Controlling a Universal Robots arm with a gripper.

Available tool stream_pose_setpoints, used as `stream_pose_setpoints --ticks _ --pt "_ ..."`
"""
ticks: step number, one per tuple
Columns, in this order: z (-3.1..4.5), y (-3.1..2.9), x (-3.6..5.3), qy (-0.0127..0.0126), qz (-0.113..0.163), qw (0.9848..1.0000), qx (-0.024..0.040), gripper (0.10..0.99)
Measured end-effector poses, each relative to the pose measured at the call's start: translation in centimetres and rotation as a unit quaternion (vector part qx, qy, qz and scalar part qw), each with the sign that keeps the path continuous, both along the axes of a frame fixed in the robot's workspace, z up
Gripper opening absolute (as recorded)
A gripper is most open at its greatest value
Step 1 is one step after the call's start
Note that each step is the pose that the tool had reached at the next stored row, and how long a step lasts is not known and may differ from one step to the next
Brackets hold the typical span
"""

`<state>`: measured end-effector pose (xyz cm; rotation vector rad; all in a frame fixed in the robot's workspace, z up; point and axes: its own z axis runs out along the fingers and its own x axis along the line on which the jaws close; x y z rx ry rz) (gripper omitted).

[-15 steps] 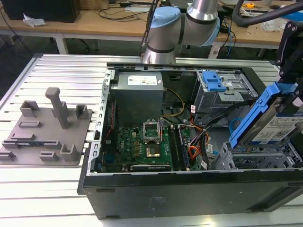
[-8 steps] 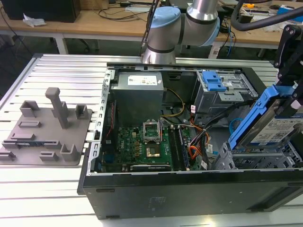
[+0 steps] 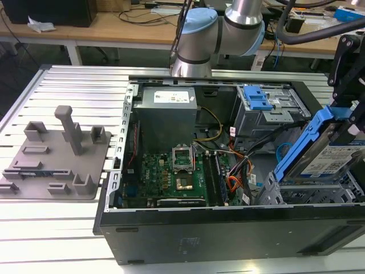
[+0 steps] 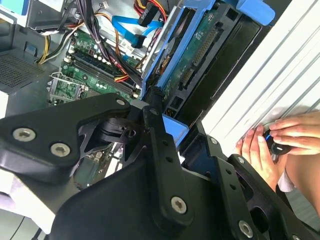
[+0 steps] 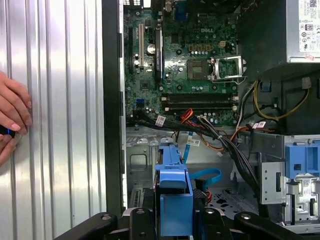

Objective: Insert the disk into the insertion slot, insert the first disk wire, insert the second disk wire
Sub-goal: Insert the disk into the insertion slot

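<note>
At the exterior view's right, the hand [image 3: 349,117] is closed on the disk [image 3: 333,160]. Its black fingers clamp the bright blue carrier that frames the silver drive. The disk hangs tilted, with its high end toward the upper right of that frame. Its low end sits down at the top edge of the insertion slot [image 3: 302,193], the grey perforated cage in the lower right part of the open computer case [image 3: 228,240]. I cannot tell whether the low end touches the cage.

In the second wrist view the drive shows its green circuit side, with the blue carrier edge pinched between the hand's black links. In the first wrist view the carrier stands upright between the two fingers, above the cage's perforated floor.

The first disk wire [image 3: 234,184], an orange-red bundle, lies loose between the motherboard [image 3: 177,171] and the insertion slot. The second disk wire [image 3: 282,153], flat and light blue, bends in a loop just beside the cage, behind the disk's low end. In the first wrist view that loop [image 5: 205,175] sits just past the carrier.

The taller grey bay with the blue latch [image 3: 256,100] stands behind the cage, near the middle right of the exterior view. The case lies on a ribbed metal table [image 3: 57,240], with a grey fixture plate [image 3: 57,154] well apart at the exterior view's left. A person's fingers [image 5: 12,115] rest on the table beside the case in both wrist views.
</note>
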<state>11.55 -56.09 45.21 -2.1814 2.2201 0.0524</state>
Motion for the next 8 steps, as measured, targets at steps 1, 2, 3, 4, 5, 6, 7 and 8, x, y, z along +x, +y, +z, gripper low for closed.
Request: stream_pose_setpoints --ticks 1,2,3,4,5,6,7,8 --pt "-0.10 0.00 0.00 0.0000 0.000 1.0000 0.0000 0.365" --pt "-0.19 0.00 0.00 0.0000 0.000 1.0000 0.0000 0.365" --pt "-0.32 0.00 0.00 0.0000 0.000 1.0000 0.0000 0.365" --pt "-0.42 0.00 0.00 0.0001 0.000 1.0000 -0.0001 0.365" --pt "-0.62 0.00 0.00 0.0001 0.000 1.0000 0.0000 0.365" --pt "-0.83 0.00 0.00 0.0001 0.000 1.0000 0.0000 0.365" --pt "-1.14 0.00 0.00 0.0001 0.000 1.0000 0.0000 0.365" --pt "-1.41 0.00 0.00 0.0001 0.000 1.0000 0.0000 0.365"
